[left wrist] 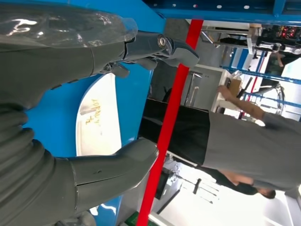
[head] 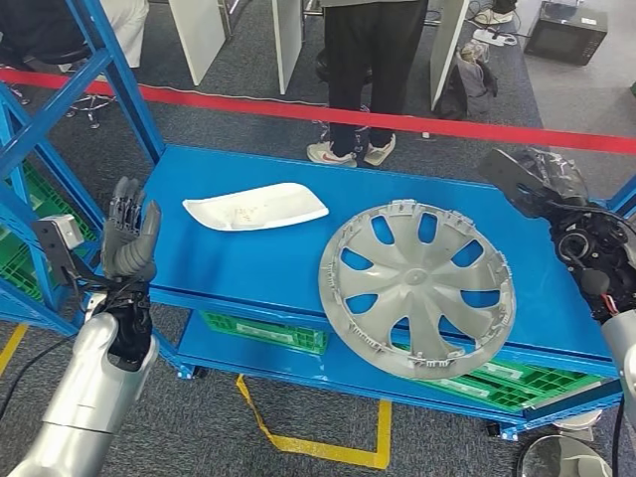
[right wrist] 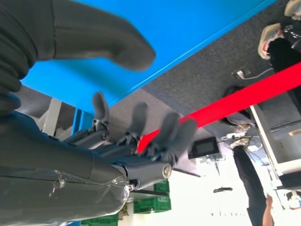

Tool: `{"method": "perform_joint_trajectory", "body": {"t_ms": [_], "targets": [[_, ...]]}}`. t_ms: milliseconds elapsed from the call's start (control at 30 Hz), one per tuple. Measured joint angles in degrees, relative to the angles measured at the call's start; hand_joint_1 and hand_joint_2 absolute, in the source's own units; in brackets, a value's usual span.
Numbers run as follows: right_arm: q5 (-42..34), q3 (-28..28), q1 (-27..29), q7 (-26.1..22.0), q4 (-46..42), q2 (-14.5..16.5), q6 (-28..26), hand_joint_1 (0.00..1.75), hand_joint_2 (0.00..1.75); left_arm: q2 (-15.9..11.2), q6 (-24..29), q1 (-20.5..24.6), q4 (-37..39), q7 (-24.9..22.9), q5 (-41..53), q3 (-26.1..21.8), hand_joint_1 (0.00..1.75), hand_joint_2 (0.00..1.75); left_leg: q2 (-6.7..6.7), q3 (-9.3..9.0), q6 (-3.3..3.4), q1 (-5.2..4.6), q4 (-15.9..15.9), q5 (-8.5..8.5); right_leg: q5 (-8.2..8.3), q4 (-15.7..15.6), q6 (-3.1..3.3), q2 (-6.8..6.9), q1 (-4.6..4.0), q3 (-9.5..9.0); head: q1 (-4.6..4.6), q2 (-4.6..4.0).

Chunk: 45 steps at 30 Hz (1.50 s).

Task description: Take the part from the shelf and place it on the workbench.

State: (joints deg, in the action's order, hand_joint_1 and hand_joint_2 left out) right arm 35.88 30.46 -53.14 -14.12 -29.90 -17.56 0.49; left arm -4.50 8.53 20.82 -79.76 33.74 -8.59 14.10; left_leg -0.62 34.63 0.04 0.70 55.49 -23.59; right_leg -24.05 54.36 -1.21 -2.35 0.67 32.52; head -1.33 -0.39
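Blue shelf (head: 247,260): one hubcap (head: 417,286), one white part (head: 254,207).

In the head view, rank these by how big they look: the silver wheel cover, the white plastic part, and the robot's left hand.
1. Silver wheel cover, clearly largest.
2. White plastic part, long but thin.
3. Left hand, smallest in the picture, though it is raised nearer the camera than the shelf parts, so its true size is unsure.

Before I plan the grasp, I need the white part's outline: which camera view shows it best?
The head view: the white part lies whole on the blue shelf. The left wrist view catches part of it between the left hand fingers.
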Motion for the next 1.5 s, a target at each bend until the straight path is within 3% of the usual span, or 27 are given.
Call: {"method": "perform_joint_trajectory", "body": {"t_ms": [33, 167, 867, 1500], "targets": [[-0.1, 0.0, 0.0, 0.1, -0.4, 0.0, 0.0, 0.0, 1.75, 0.0, -0.3, 0.0, 0.0, 0.1, 0.0, 0.0, 0.0, 1.75, 0.0, 0.0, 0.0, 0.0, 0.0, 0.0, 0.0, 0.0, 0.0, 0.0, 0.0, 0.0, 0.01, 0.0], [-0.1, -0.1, 0.1, 0.8, -2.0, 0.0, 0.3, 0.0, 1.75, 0.0, -1.7, 0.0, 0.0, 0.2, -1.1, 0.0, 0.0, 0.0, 0.0, -0.01, 0.0, 0.0, 0.0, 0.0, 0.0, 0.0, 0.0, 0.0, 0.0, 0.01, 0.01, 0.0], [1.1, 0.8, 3.5, 2.5, -1.4, 0.6, 10.6, 0.0, 1.75, 0.1, -2.2, 0.4, 0.0, 0.2, -2.0, 0.0, 0.0, 0.0, 0.0, -0.03, 0.0, 0.01, 0.0, 0.0, 0.0, 0.0, 0.0, 0.0, -0.01, 0.0, 0.02, 0.0], [2.7, 2.3, 2.6, 2.5, 4.6, 0.9, 10.2, 0.0, 1.75, 0.0, -1.3, 0.6, 0.0, -0.2, -2.0, 0.0, 0.0, 0.0, 0.01, -0.04, 0.0, 0.0, 0.0, 0.0, 0.0, 0.0, 0.0, -0.02, 0.0, 0.0, 0.03, 0.0]]}}
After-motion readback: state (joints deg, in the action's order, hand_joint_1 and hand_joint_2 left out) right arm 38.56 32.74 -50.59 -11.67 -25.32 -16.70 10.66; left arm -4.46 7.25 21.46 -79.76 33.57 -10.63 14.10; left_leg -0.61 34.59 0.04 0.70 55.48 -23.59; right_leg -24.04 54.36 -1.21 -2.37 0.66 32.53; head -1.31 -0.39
